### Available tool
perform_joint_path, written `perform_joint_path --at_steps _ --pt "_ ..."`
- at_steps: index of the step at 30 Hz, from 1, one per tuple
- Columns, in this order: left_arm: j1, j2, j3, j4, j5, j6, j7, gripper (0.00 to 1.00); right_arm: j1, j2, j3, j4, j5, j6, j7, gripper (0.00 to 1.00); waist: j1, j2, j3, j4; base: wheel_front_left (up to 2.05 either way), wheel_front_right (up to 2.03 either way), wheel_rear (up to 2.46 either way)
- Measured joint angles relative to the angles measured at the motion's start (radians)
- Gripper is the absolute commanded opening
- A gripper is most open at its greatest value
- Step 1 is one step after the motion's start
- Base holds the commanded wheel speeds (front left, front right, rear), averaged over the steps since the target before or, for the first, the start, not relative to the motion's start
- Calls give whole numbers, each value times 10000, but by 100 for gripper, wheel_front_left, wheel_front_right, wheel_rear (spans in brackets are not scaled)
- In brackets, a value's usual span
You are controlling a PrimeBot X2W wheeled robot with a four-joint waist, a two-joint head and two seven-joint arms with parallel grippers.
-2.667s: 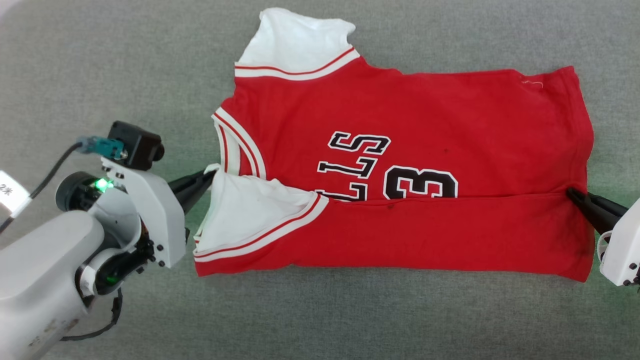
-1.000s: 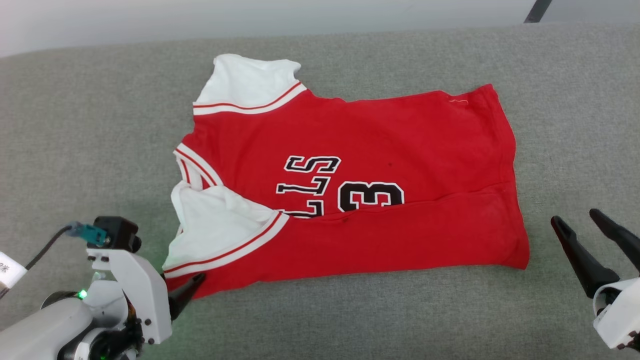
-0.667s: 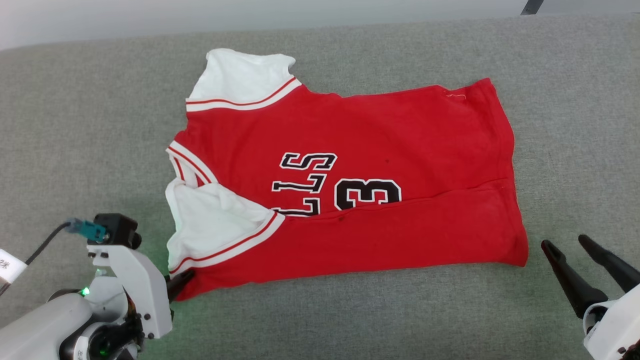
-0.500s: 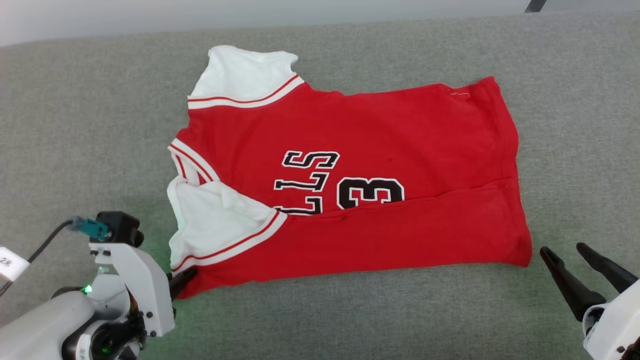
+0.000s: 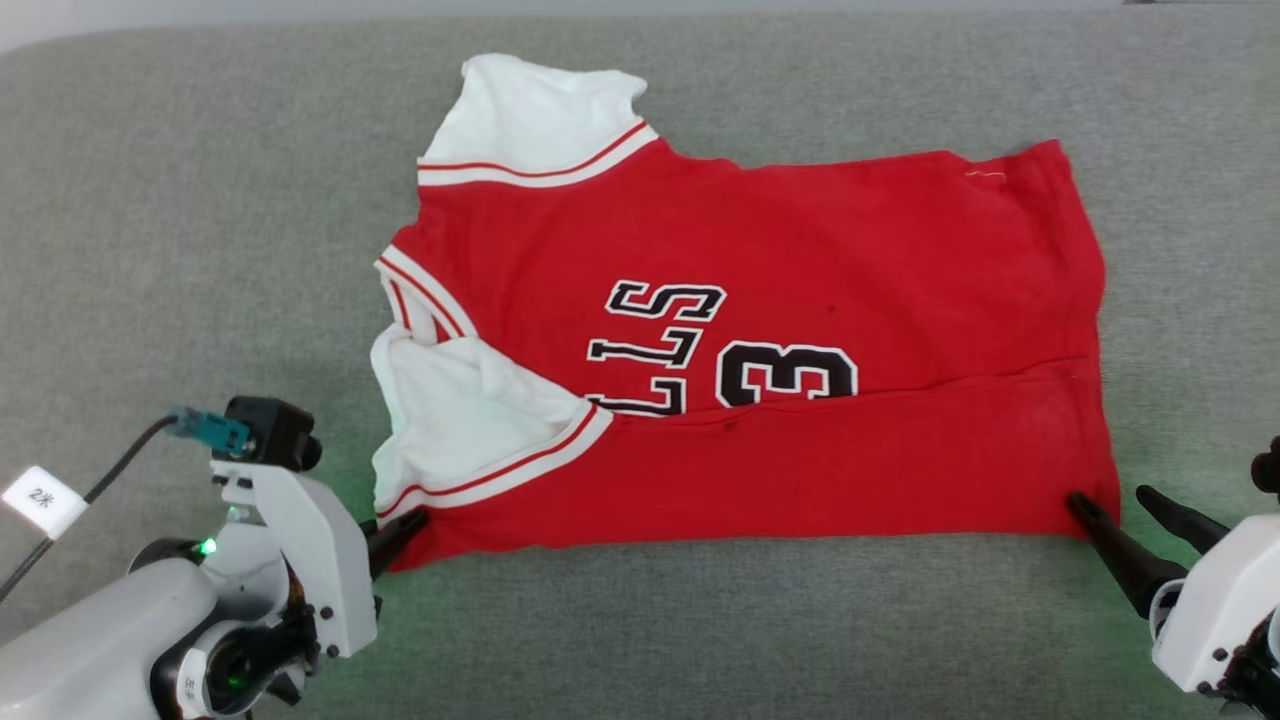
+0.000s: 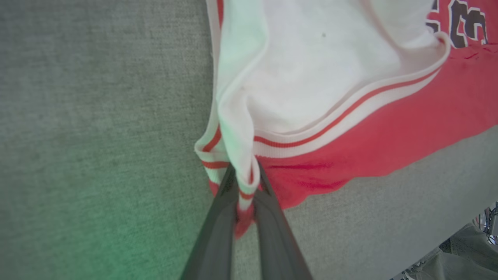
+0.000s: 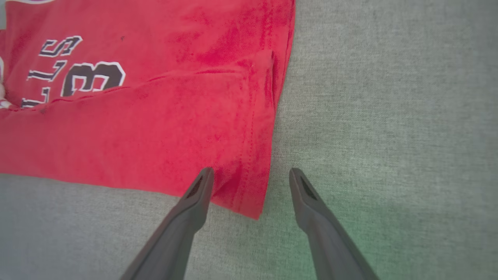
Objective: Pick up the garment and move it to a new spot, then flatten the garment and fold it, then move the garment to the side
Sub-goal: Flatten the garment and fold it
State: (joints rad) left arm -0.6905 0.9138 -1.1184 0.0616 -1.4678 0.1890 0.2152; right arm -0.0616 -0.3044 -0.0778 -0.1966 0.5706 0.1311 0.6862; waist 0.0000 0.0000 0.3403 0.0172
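The garment (image 5: 800, 250), a red jersey with white sleeves and a black "3", lies flat on the grey surface with its near long edge folded over. My left gripper (image 5: 405, 525) (image 6: 245, 175) is shut on the garment's near left corner, where red-striped white trim bunches between the fingers. My right gripper (image 5: 1105, 500) (image 7: 251, 177) stands open at the near right corner (image 7: 249, 194). One finger rests on the red cloth and the other on the grey surface, so the hem corner lies between them.
The grey fabric surface (image 5: 200, 200) stretches wide to the left, right and front of the garment. Its far edge runs along the top of the head view. A cable with a white tag (image 5: 45, 500) trails from my left arm.
My right gripper has come forward from beside the garment until its open fingers straddle the near right corner. The left gripper stays on the near left corner. The head camera has shifted.
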Motion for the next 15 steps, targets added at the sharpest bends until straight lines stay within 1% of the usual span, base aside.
perform_joint_path --at_steps 8,9,10,11,15 --pt "-175 -203 12 58 144 -150 -44 0 -617 2 295 988 58 0 199 100 0 0 296 275 0 0 0" --pt "-188 -232 17 90 157 -211 -46 0 -685 -13 336 1095 58 0 255 96 0 0 312 300 0 0 0" --pt "-205 -263 13 121 159 -228 -48 0 -728 -42 374 1156 58 0 295 36 0 0 321 325 0 0 0" --pt "-210 -295 21 155 159 -255 -52 0 -774 -48 407 1212 63 -2 314 0 0 0 324 345 0 0 0" --pt "-214 -403 19 334 157 -399 -90 0 -929 -117 460 1469 153 -6 458 0 0 0 283 387 0 0 0"
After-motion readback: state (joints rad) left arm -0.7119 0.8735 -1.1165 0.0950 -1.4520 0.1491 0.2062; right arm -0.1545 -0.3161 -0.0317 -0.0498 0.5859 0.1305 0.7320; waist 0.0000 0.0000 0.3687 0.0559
